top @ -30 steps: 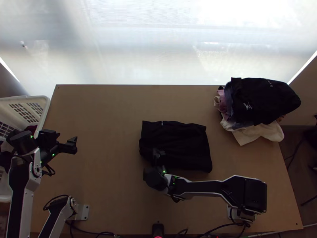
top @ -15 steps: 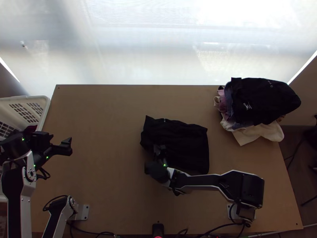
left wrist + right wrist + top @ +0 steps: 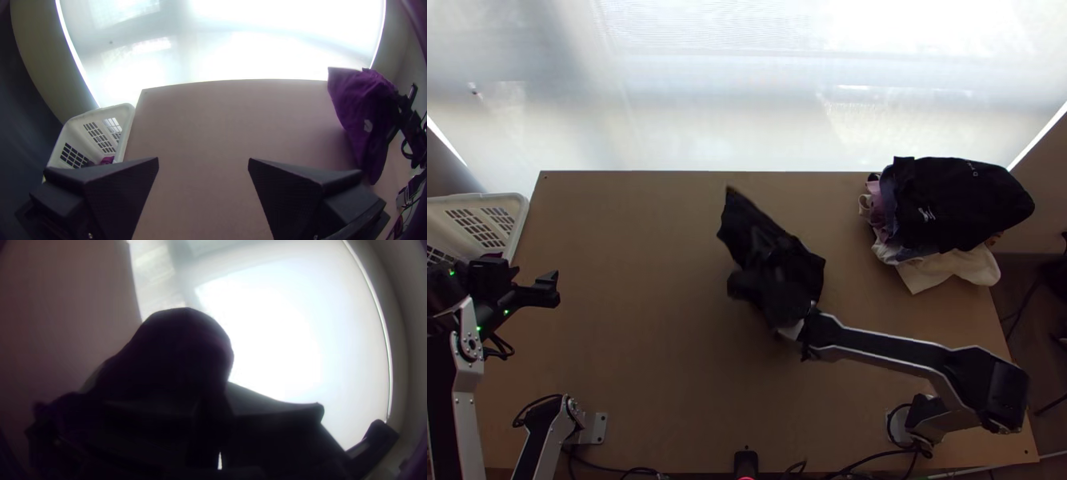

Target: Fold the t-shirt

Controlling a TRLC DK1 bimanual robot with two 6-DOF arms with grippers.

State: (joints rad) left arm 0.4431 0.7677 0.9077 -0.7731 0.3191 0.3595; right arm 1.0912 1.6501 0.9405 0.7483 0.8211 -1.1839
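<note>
The t-shirt [image 3: 739, 224] is mid-counter [image 3: 627, 240], slightly toward the R arm's side, gathered up in that arm's grasp, w/ a pointed corner angled toward the far edge. The L wrist view shows it hanging in loose folds below the hold; whether its low end touches the counter, can't tell.

Handling: prob. light & limp, thin knit by the look of the drape, so no fragility worry and not much slip risk w/ a good pinch. Being soft, it'll crease, twist or fold back on itself if only one side is carried. Several layers may be caught together; can't tell which part of the garment is pinched.

R fingers [image 3: 275, 418]: clenched on the cloth, nearly together, w/ a dark bulge of fabric showing past the tips. L fingers [image 3: 289, 191]: wide apart, nothing between them, over the counter's L side near the white basket [image 3: 517, 220], well apart from the shirt.

Best hold, as a judgement: two corners of one edge, 1 per arm, pinched shallow, then tension the edge before laying it flat. For the L arm, the free pointed corner looks the handiest spot, approx. opp. the current grip.
</note>
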